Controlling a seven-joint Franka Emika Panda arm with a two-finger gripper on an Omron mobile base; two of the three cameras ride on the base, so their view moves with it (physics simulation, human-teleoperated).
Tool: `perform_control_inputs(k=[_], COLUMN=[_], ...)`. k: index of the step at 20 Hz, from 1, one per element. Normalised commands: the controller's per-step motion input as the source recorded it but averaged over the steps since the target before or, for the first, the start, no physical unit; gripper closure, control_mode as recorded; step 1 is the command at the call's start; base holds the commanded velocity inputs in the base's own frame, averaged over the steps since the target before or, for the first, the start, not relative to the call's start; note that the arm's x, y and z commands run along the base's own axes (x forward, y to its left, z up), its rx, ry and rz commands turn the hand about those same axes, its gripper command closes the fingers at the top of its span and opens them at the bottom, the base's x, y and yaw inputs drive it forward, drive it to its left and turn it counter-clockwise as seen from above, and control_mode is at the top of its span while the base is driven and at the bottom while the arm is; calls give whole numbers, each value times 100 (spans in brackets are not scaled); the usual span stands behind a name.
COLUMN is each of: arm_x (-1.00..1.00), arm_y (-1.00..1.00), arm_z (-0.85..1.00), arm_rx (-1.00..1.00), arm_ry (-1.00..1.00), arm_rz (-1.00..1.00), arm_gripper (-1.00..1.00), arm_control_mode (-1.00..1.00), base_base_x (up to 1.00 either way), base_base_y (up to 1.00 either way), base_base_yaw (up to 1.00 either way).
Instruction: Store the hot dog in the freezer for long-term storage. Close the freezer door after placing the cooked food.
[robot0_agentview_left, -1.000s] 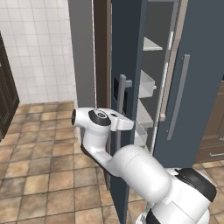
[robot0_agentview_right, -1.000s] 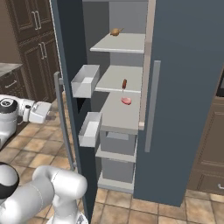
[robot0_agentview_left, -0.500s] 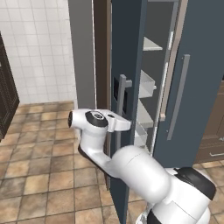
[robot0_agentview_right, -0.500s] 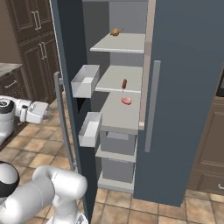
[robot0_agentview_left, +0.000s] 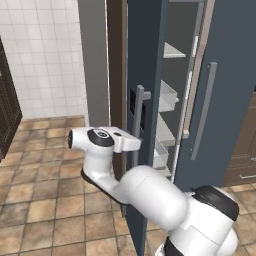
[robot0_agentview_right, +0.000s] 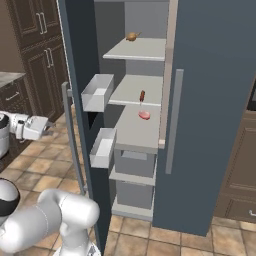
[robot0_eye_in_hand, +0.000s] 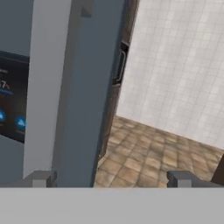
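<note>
The hot dog (robot0_agentview_right: 142, 95), a small reddish-brown sausage, lies on a middle shelf inside the freezer (robot0_agentview_right: 150, 70). The freezer door (robot0_agentview_right: 82, 65) stands wide open, its white bins facing the shelves. Its long grey bar handle (robot0_agentview_left: 138, 125) is on the outer side, beside the black dispenser panel (robot0_eye_in_hand: 11, 109). My gripper (robot0_agentview_left: 136, 145) is open just at that handle, out in front of the door's outer face. In the hand view the handle (robot0_eye_in_hand: 48, 87) rises over the left fingertip (robot0_eye_in_hand: 41, 178), and nothing is held between the fingers of the gripper (robot0_eye_in_hand: 109, 179).
A pink lump of meat (robot0_agentview_right: 144, 115) sits on the shelf below the hot dog, and a tan roundish food (robot0_agentview_right: 132, 36) on the top shelf. The plain slate-blue door (robot0_agentview_right: 215, 100) is shut. Dark brown cabinets (robot0_agentview_right: 35, 45) stand left; a white tiled wall (robot0_agentview_left: 45, 60) and tiled floor (robot0_agentview_left: 45, 200) lie beyond the door.
My hand has drifted slightly left, a little away from the door. The door and the food have not moved.
</note>
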Motion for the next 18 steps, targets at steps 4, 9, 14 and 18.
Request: perform_control_inputs(k=[4, 9, 14, 18], arm_x=[37, 46, 24, 13], arm_y=[5, 0, 0, 0], arm_z=[0, 0, 0, -2], arm_rx=[-3, -5, -3, -3], arm_ry=[0, 0, 0, 0], arm_rz=[0, 1, 0, 0], arm_gripper=[-100, -100, -100, -100], arm_control_mode=[-100, -100, -100, -100], base_base_x=[0, 0, 0, 0], base_base_y=[0, 0, 0, 0], base_base_yaw=[0, 0, 0, 0])
